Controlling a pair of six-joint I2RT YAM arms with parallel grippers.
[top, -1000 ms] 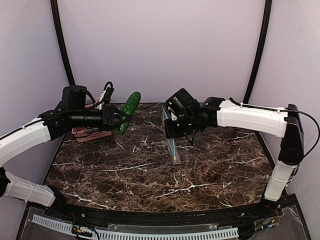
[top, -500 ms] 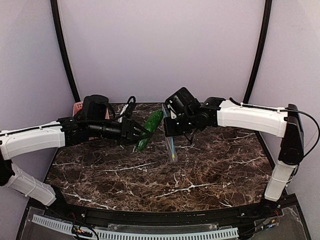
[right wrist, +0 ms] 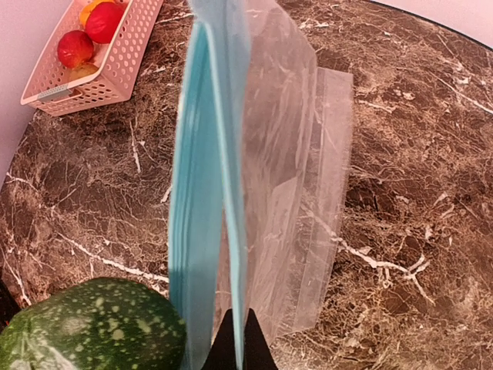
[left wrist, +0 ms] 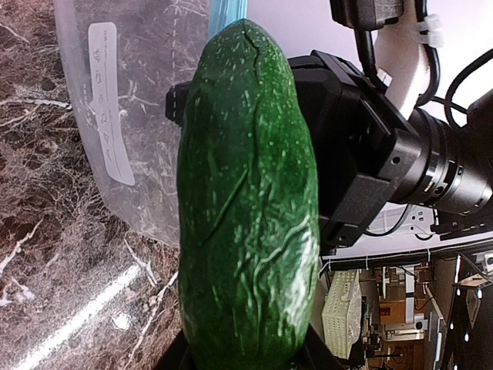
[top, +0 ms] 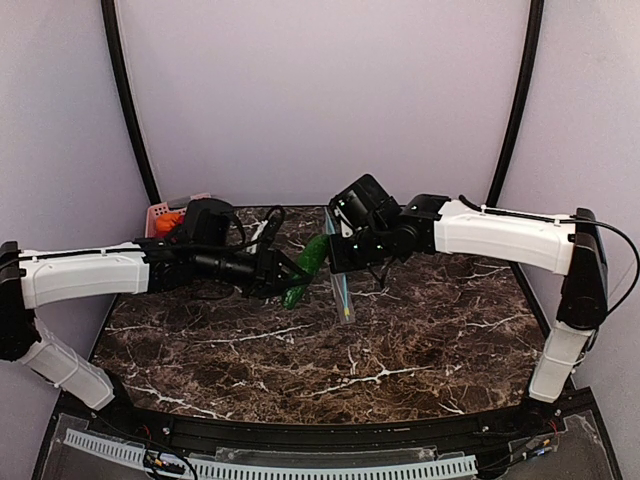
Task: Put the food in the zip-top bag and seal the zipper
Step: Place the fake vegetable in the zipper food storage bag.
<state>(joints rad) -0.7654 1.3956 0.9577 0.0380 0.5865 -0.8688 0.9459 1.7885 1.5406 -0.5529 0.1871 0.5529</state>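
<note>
My left gripper [top: 283, 268] is shut on a dark green cucumber [top: 306, 268], whose tip is at the left side of the bag. In the left wrist view the cucumber [left wrist: 246, 200] fills the middle. The clear zip-top bag [top: 341, 288] hangs upright from my right gripper [top: 341, 256], which is shut on one teal zipper strip [right wrist: 235, 231]. The other strip [right wrist: 192, 193] stands apart to the left, so the mouth gapes. The cucumber's tip [right wrist: 85, 327] is beside it. Small round red fruits [right wrist: 75, 48] lie in the pink basket [right wrist: 115, 73].
The pink slotted basket [top: 160, 213] stands at the table's back left corner with an orange piece [top: 170, 220] showing. The bag's white label [left wrist: 108, 100] faces the left wrist camera. The bag's lower end touches the marble table [top: 400, 340].
My left arm has swung right from beside the basket, carrying the cucumber to the bag's open edge. The right arm and the bag have not moved.
</note>
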